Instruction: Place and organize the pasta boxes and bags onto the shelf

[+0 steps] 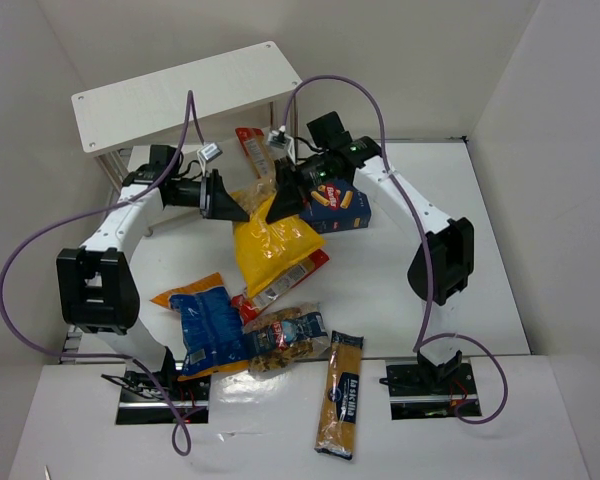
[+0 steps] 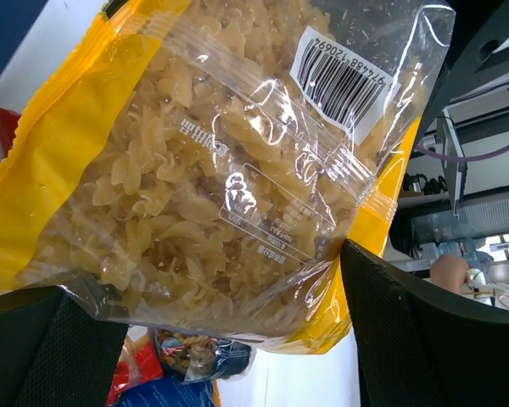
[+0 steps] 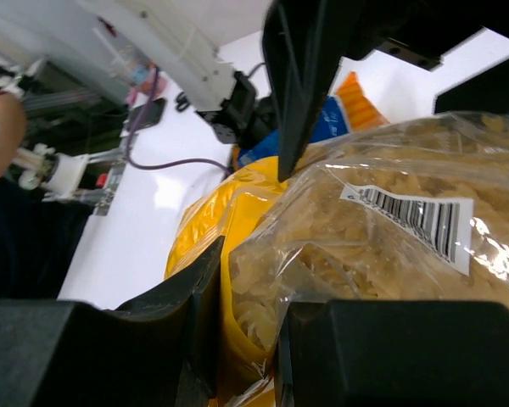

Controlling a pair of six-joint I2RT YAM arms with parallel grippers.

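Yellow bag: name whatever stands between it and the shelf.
The left pincer, open, sits with its wrist between the yellow bag and the shelf. A red packet lies by the shelf's right legs. The right pincer grips the bag's far end.

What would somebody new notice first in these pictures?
A yellow bag of pasta is held up at mid-table, pinched by the shut right end effector, with the open left end effector at its clear side. The white shelf stands rear left. A blue-orange bag and a long packet lie near the arm bases.
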